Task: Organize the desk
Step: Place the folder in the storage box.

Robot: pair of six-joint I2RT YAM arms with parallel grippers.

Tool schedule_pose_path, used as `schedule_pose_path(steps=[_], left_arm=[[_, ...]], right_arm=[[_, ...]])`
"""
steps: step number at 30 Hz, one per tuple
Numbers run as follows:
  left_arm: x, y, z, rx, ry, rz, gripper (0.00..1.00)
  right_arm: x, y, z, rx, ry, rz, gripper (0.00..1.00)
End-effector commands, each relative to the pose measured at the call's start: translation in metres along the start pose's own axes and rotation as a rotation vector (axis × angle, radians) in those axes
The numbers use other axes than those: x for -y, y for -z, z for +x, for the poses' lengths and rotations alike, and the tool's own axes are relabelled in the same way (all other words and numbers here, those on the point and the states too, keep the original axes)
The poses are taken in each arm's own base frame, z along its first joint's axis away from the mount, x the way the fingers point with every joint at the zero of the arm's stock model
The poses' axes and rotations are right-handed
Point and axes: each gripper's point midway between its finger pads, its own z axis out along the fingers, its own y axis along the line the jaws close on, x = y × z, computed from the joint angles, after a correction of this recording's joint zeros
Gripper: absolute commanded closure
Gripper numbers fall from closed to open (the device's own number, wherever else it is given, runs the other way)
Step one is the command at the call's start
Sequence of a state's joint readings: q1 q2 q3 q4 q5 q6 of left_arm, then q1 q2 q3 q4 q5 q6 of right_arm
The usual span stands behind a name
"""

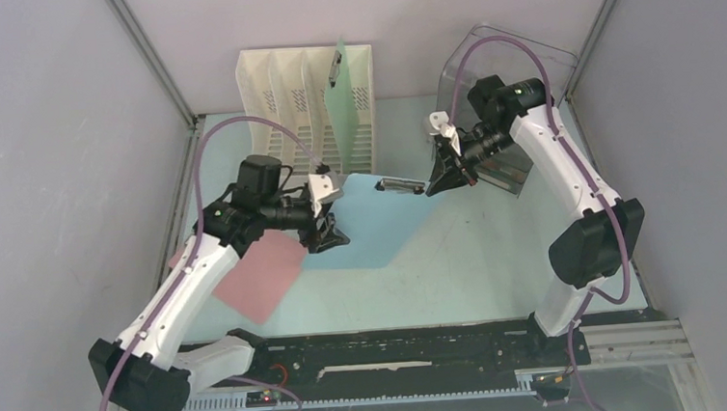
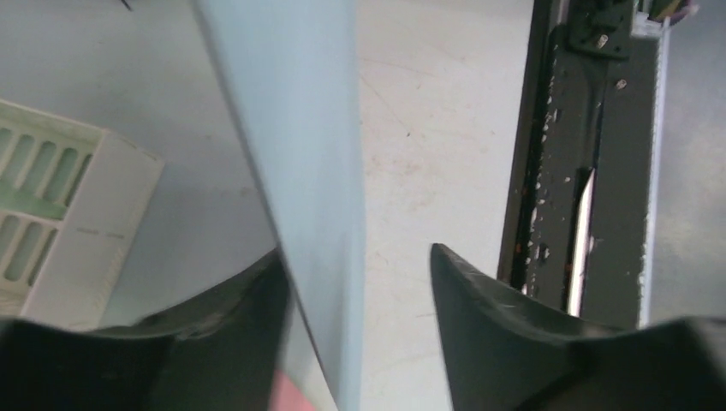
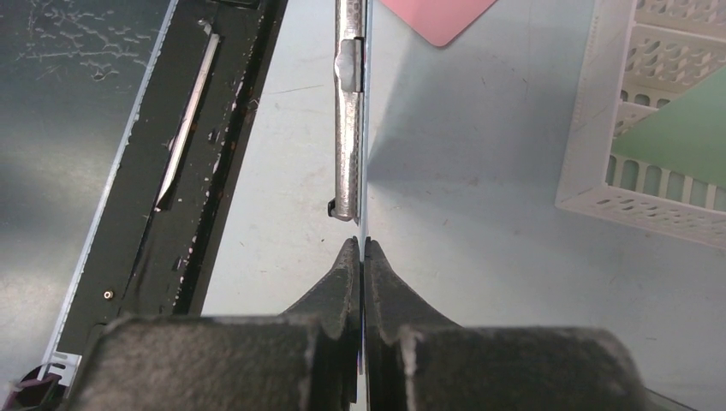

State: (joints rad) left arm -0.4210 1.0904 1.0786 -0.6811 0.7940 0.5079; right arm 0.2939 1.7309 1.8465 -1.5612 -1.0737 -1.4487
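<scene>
The desk (image 1: 498, 254) spreads beneath both arms. A pink board (image 1: 260, 276) lies flat on its left side, and a white file rack (image 1: 285, 105) is set at its far edge. Over the middle of the tabletop a blue clipboard (image 1: 377, 226) is raised on edge between the arms. Whether its low corner rests on the surface cannot be told.

The clip end is pinched by the right gripper (image 1: 433, 187), whose fingers are closed flat on the thin board just below the metal clip (image 3: 347, 111). The opposite end passes between the fingers of the left gripper (image 1: 331, 235), which stands open. In the left wrist view the board lies against one finger (image 2: 248, 317), while the other is kept apart from it, so nothing is clamped there.

The main risk is judged to lie in that single narrow pinch. With one end unsupported, the board could pivot or slip in the right fingers and be dropped onto the pink board, shifting it. If the left jaws are closed off-line, the board could be twisted against the right grip. If the rack is the goal, a tilted board could be caught on a divider or knocked against the green clipboard (image 1: 341, 110) standing there.
</scene>
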Motion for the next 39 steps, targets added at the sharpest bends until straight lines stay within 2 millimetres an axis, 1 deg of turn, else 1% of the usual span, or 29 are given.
schedule_pose_path(steps=[1,2,4,6,7,9,11,12,14,15,16,17,18,19,20,23,24,26,28,31,33,35,37,39], left_arm=[[-0.006,-0.004,-0.001,-0.073,-0.064,-0.024,0.49],[-0.007,-0.005,0.0,-0.087,-0.061,-0.031,0.62],[-0.008,-0.008,0.003,-0.108,-0.06,-0.041,0.78],[-0.005,-0.01,0.005,-0.113,-0.075,-0.028,0.94],[-0.003,-0.01,0.005,-0.113,-0.085,-0.017,0.99],[0.0,-0.01,0.002,-0.103,-0.094,-0.004,1.0],[0.005,-0.007,-0.004,-0.082,-0.102,0.012,1.0],[0.007,-0.005,-0.009,-0.063,-0.095,0.014,1.0],[0.009,0.0,-0.021,-0.005,-0.063,0.008,1.0],[0.011,0.004,-0.026,0.027,-0.049,0.01,1.0],[0.012,0.008,-0.03,0.058,-0.037,0.01,1.0],[0.012,0.013,-0.033,0.086,-0.016,-0.001,1.0],[0.012,0.018,-0.035,0.111,0.001,-0.016,1.0],[0.013,0.022,-0.036,0.136,0.01,-0.025,1.0],[0.011,0.026,-0.037,0.161,0.005,-0.06,1.0],[0.012,0.038,-0.035,0.219,0.017,-0.148,1.0],[0.012,0.041,-0.033,0.233,0.025,-0.175,1.0],[0.011,0.05,-0.034,0.279,0.034,-0.238,1.0],[0.01,0.061,-0.039,0.337,0.038,-0.31,1.0],[0.009,0.075,-0.046,0.42,0.053,-0.392,1.0],[0.005,0.085,-0.051,0.471,0.065,-0.453,1.0],[-0.001,0.097,-0.06,0.539,0.078,-0.524,1.0],[-0.005,0.108,-0.069,0.608,0.076,-0.576,1.0],[-0.01,0.12,-0.079,0.673,0.061,-0.631,1.0]], right_arm=[[-0.014,0.002,-0.014,0.021,-0.008,-0.014,1.0],[-0.014,0.002,-0.014,0.02,-0.008,-0.014,1.0],[-0.014,0.002,-0.014,0.018,-0.01,-0.013,1.0],[-0.015,0.002,-0.015,0.018,-0.01,-0.012,1.0],[-0.015,0.002,-0.015,0.019,-0.009,-0.012,1.0],[-0.016,0.002,-0.016,0.021,-0.014,-0.013,1.0],[-0.017,0.002,-0.019,0.03,-0.031,-0.013,1.0],[-0.017,0.002,-0.021,0.035,-0.058,-0.013,0.89],[-0.02,0.004,-0.025,0.047,-0.1,-0.01,0.62],[-0.022,0.004,-0.028,0.053,-0.113,-0.01,0.45],[-0.025,0.006,-0.031,0.06,-0.123,-0.008,0.25],[-0.029,0.007,-0.034,0.064,-0.125,-0.007,0.04],[-0.033,0.009,-0.036,0.066,-0.125,-0.002,0.01],[-0.039,0.012,-0.041,0.072,-0.118,0.01,0.0],[-0.041,0.016,-0.046,0.09,-0.123,0.027,0.0],[-0.039,0.035,-0.058,0.152,-0.156,0.107,0.0],[-0.038,0.042,-0.06,0.172,-0.17,0.13,0.0],[-0.039,0.054,-0.063,0.214,-0.194,0.17,0.0],[-0.046,0.059,-0.064,0.249,-0.214,0.18,0.0],[-0.059,0.053,-0.06,0.297,-0.247,0.151,0.0],[-0.063,0.046,-0.053,0.324,-0.261,0.138,0.0],[-0.063,0.042,-0.044,0.332,-0.258,0.153,0.0],[-0.058,0.036,-0.031,0.336,-0.28,0.169,0.0],[-0.055,0.035,-0.026,0.356,-0.294,0.169,0.0]])
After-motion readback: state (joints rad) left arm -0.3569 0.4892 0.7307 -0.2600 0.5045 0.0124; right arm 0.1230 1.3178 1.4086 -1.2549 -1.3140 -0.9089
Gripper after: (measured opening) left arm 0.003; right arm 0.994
